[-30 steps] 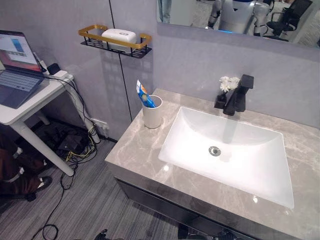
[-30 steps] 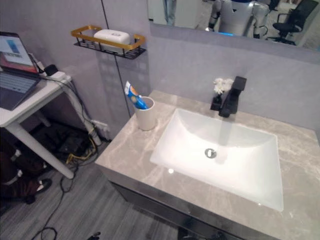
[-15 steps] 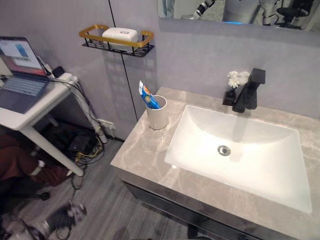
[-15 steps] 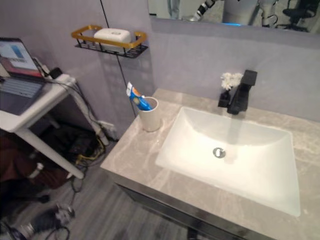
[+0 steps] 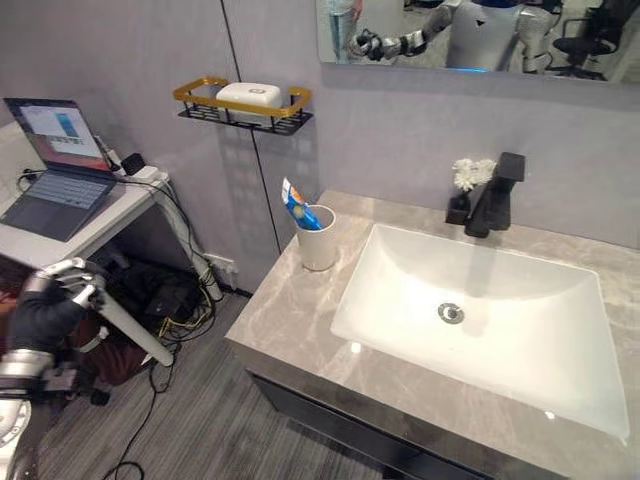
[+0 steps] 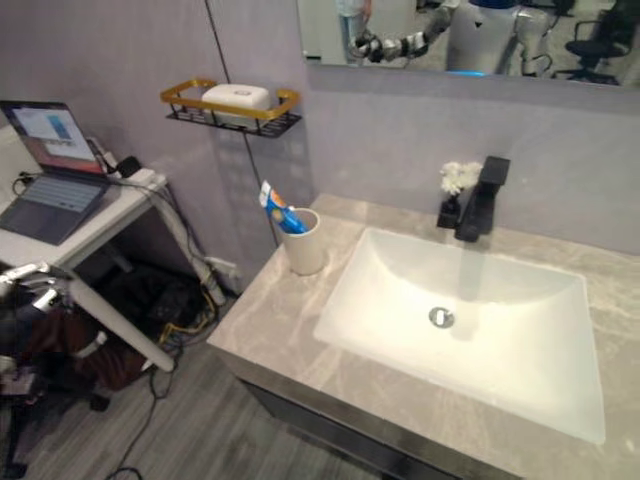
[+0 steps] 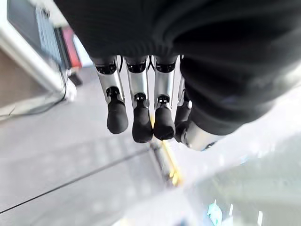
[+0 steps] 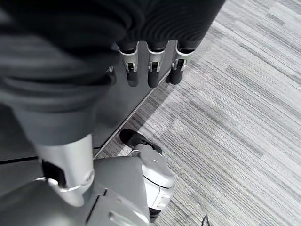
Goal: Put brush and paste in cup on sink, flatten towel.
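Toothpaste, the blue-and-white tube, already stands in your white ceramic cup beside the white basin; left hand, newly raised, hangs well left, fingers closed, empty.

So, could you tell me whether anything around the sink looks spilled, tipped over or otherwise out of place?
Nothing stands out. The white cup stands upright on the marble counter left of the basin, holding the toothpaste tube. The basin shows no spill.
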Controlling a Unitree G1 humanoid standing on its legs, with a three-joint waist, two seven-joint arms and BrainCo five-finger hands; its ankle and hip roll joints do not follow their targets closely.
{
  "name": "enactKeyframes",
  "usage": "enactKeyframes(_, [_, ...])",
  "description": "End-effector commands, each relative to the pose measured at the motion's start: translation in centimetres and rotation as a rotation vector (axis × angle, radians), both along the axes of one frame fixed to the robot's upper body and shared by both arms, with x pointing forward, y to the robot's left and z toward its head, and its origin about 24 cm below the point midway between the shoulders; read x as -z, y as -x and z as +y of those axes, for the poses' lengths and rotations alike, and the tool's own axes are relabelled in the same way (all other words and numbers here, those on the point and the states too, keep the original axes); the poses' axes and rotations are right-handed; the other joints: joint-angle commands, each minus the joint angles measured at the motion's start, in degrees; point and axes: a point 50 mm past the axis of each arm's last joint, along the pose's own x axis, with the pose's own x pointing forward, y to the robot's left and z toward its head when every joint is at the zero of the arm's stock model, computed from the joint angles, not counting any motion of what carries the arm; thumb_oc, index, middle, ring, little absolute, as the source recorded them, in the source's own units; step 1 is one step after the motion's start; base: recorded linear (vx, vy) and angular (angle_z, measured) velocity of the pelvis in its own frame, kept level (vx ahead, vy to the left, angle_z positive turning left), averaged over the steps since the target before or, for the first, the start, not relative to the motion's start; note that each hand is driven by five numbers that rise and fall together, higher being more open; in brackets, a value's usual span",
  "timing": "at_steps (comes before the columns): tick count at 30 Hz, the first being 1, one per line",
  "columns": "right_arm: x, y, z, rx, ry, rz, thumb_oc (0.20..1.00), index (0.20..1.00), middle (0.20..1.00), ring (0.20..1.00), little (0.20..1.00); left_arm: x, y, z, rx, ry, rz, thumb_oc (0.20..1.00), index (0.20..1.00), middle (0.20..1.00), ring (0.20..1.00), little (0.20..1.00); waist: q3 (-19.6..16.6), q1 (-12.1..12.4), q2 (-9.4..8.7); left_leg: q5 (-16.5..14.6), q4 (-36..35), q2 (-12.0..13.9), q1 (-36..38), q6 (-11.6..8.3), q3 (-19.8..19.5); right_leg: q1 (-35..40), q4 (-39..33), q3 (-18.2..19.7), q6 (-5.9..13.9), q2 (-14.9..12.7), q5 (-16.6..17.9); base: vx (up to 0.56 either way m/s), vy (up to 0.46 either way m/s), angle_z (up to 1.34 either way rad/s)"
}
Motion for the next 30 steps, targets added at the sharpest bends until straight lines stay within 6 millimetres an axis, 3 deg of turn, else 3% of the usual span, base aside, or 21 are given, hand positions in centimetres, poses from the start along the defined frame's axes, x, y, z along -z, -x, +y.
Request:
enactKeyframes(1, [-0.1,-1.5,0.0,-0.087,0.007,0.005,1.000,1.000,1.000,1.000,1.000,-1.8,-0.9,-1.7,0.118,-0.018,-0.092,0.200,0.200,0.200,0.200,0.200,2.14,-1.43,0.53,-0.84,0.59,-4.29,-0.41,1.30,2.59,-2.95,4.79,-1.11,1.67,0.58,-0.15,0.07,-0.030,-0.19])
enactKeyframes(4, [0.0,-1.3,0.0,-0.101,0.008,0.016,1.000,1.000,1.000,1.000,1.000,-1.1,-1.3,-2.3,0.145,-0.004,-0.061,0.200,0.200,0.200,0.200,0.200,2.03,-2.06,0.74,-0.98,0.59,-4.00,-0.34,1.15,2.89,-2.84,4.93,-0.82,1.39,0.98,-0.72,0.05,-0.019,-0.06])
enactKeyframes(5, [0.0,-1.4,0.0,-0.109,0.013,0.019,1.000,1.000,1.000,1.000,1.000,0.3,-1.8,-2.9,0.150,0.045,-0.033,0.200,0.200,0.200,0.200,0.200,2.05,-2.80,0.67,-1.02,0.59,-3.72,-0.46,0.97,3.11,-2.74,4.84,-0.68,1.21,1.31,-1.13,0.03,-0.038,-0.11])
enactKeyframes(8, [-0.1,-1.6,0.0,-0.108,0.024,0.013,1.000,1.000,1.000,1.000,1.000,1.7,-2.5,-3.6,0.165,0.056,0.024,0.200,0.200,0.200,0.200,0.200,2.10,-3.39,0.71,-1.06,0.59,-3.26,-0.73,0.69,3.44,-2.64,4.58,-0.61,0.95,1.79,-1.58,0.04,-0.038,-0.18])
enactKeyframes(21, [-0.3,-3.0,0.2,-0.087,0.020,-0.052,1.000,1.000,1.000,1.000,1.000,5.9,-3.0,-4.9,0.206,0.053,0.209,0.200,0.200,0.200,0.200,0.200,3.40,-5.34,0.90,-0.71,0.59,-1.83,-2.12,-0.46,5.40,-3.53,4.14,0.15,0.11,3.63,-2.92,0.03,-0.019,-0.04])
enactKeyframes(30, [-0.7,-4.4,-0.2,-0.098,0.044,-0.095,1.000,1.000,1.000,1.000,1.000,6.8,-4.3,-5.5,0.197,0.056,0.224,0.200,0.200,0.200,0.200,0.200,5.41,-6.08,0.87,0.01,0.59,-1.16,-4.55,-0.93,6.51,-6.87,5.29,1.08,-0.44,4.46,-3.25,-0.01,-0.014,-0.03])
